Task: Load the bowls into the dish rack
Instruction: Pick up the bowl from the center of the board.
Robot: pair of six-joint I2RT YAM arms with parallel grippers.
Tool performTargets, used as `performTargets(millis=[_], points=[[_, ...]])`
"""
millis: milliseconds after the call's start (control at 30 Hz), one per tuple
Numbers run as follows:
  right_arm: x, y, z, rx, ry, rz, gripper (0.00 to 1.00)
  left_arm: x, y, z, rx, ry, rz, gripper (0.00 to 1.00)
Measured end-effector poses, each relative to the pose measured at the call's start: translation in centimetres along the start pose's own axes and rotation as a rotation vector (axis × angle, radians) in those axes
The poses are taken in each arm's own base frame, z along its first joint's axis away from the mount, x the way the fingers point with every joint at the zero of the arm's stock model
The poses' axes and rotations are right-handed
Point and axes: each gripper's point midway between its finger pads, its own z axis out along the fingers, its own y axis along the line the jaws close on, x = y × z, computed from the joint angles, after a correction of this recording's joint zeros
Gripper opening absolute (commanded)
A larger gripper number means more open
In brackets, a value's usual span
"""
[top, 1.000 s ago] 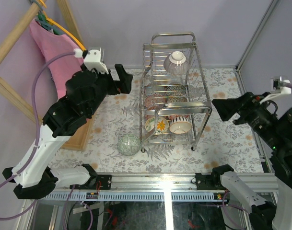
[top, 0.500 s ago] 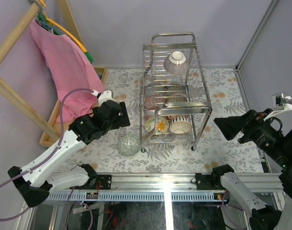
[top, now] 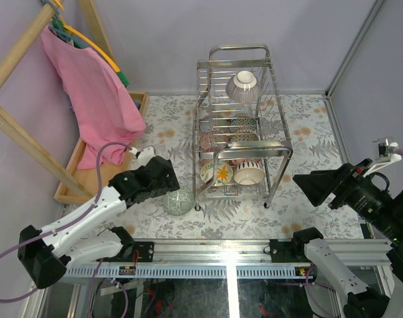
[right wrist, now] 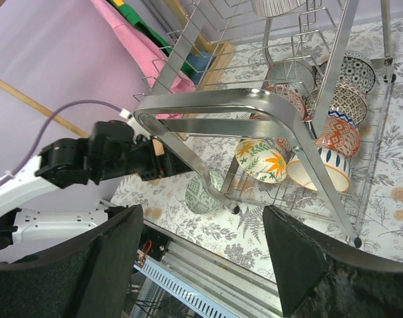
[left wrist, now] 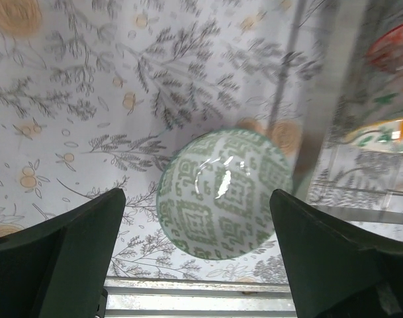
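A green-and-white patterned bowl lies on the flowered mat by the front left leg of the dish rack. My left gripper hovers open just left of it. In the left wrist view the bowl shows between the spread fingers of the gripper, which do not touch it. The chrome rack holds a grey striped bowl on its top tier and several patterned bowls below. My right gripper is open and empty in the air right of the rack, and its wrist view takes in the rack and the green bowl.
A pink cloth hangs from a wooden frame at the back left, over a shallow wooden tray. Purple walls close the back and right sides. A metal rail runs along the near edge.
My left arm has swung down from beside the rack's upper left to low over the mat next to the green bowl. The right arm has drifted slightly down. Both grippers stay open.
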Motion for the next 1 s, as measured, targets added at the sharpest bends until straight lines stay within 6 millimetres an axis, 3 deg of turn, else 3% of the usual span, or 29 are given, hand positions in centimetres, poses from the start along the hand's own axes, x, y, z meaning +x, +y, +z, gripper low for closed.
performTargets(millis=[200, 333, 433, 500, 733, 1000], points=[[0.4, 0.1, -0.1, -0.01, 0.018, 0.004, 0.81, 4.9, 3.1, 3.6, -0.072, 0.105, -0.033, 0.9], [1.1, -0.2, 0.0, -0.008, 0.034, 0.009, 0.81, 6.7, 4.1, 4.9, -0.088, 0.141, -0.058, 0.87], [1.6, -0.5, 0.1, -0.003, 0.045, 0.013, 0.81, 7.1, 3.8, 5.5, -0.077, 0.156, -0.073, 0.68], [1.7, -0.6, 0.2, -0.001, 0.049, 0.014, 0.81, 7.2, 3.4, 5.8, -0.063, 0.159, -0.08, 0.47], [3.0, -1.5, 0.9, 0.017, 0.084, 0.028, 0.81, 7.9, 3.3, 6.0, -0.045, 0.179, -0.084, 0.01], [3.0, -1.7, 1.2, 0.018, 0.085, 0.029, 0.81, 7.0, 3.4, 5.1, -0.035, 0.148, -0.096, 0.0]])
